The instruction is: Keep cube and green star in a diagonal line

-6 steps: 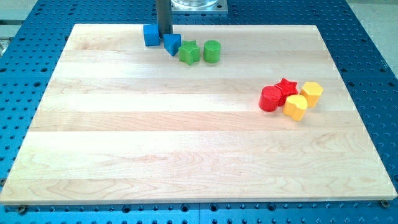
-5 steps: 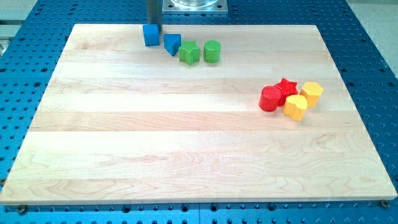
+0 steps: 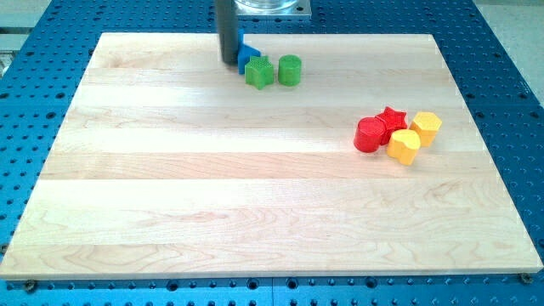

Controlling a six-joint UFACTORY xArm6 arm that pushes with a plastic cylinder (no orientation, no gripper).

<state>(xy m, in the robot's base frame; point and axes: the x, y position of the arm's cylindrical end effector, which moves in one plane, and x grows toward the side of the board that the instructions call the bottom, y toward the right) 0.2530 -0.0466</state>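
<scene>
Fingers don't exist on this rig; no gripper, just a rod, and my tip (image 3: 229, 62) sits at the view's top, left of centre, right against the blue blocks. Two blue blocks peek out on the rod's right side: the wedge-shaped one and, behind it, a bit of the cube, since the rod hides most of the cube. Next along, the green star (image 3: 259, 72), touching that blue wedge and slightly below it. Then the green cylinder (image 3: 290, 70). Far right, a bunched red cylinder (image 3: 370, 135), red star (image 3: 392, 118) and two yellow blocks (image 3: 404, 146). Diagonal looks roughly started, not confirmed.
</scene>
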